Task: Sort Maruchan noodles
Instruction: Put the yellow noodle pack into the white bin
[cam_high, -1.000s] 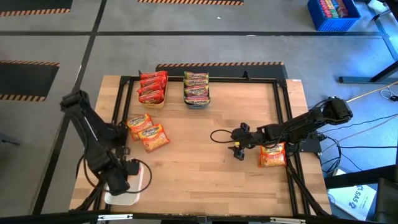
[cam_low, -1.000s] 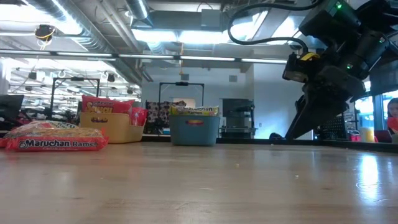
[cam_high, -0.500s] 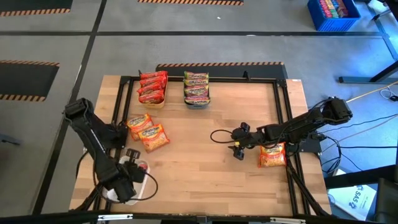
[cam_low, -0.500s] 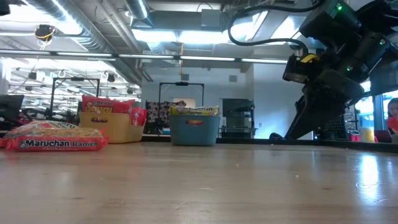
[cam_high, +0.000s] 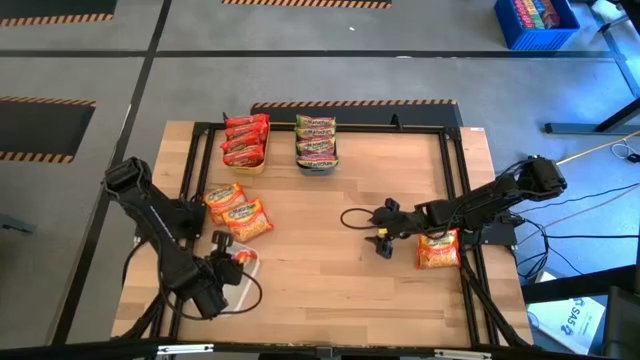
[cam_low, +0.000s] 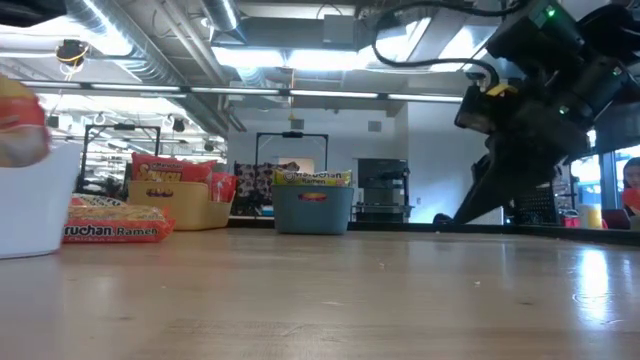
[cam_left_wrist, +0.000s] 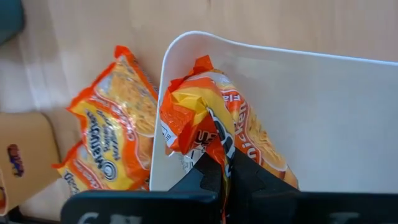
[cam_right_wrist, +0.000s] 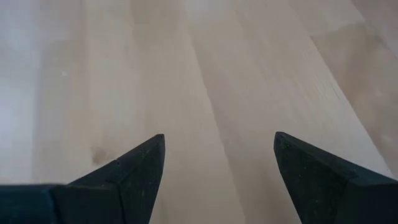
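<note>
Orange crinkly plastic is the thing that has moved: the left end effector (cam_left_wrist: 222, 177), clamped tight on the end of one orange packet (cam_left_wrist: 214, 134), has swung from the counter's near-left corner toward the middle over the last second, and the white tray (cam_high: 243, 283) has come along with it. A second ago the tray sat at the near-left edge of the counter (cam_high: 330, 220); now it lies further in, just near of the two loose orange packets (cam_high: 238, 209) on the left side. In the left wrist view the gripped packet sits inside the tray, pressed against its rim, so the tray appears to be dragged along by the packet rather than gripped itself, though I cannot tell for certain. The low view bears this out: the tray has entered at the left, with orange showing above its wall. For the task, this looks like an orange packet landing in its bin, with two orange ones beside it not yet sorted. Red packets fill the yellow tray (cam_high: 246, 160) and green-edged ones the blue-grey tray (cam_high: 316, 163) at the far side. The right end effector (cam_right_wrist: 217, 165) has not shifted; it hovers with fingers spread wide over bare wood at centre right, holding nothing, with another orange packet (cam_high: 438, 250) just beside its arm.
</note>
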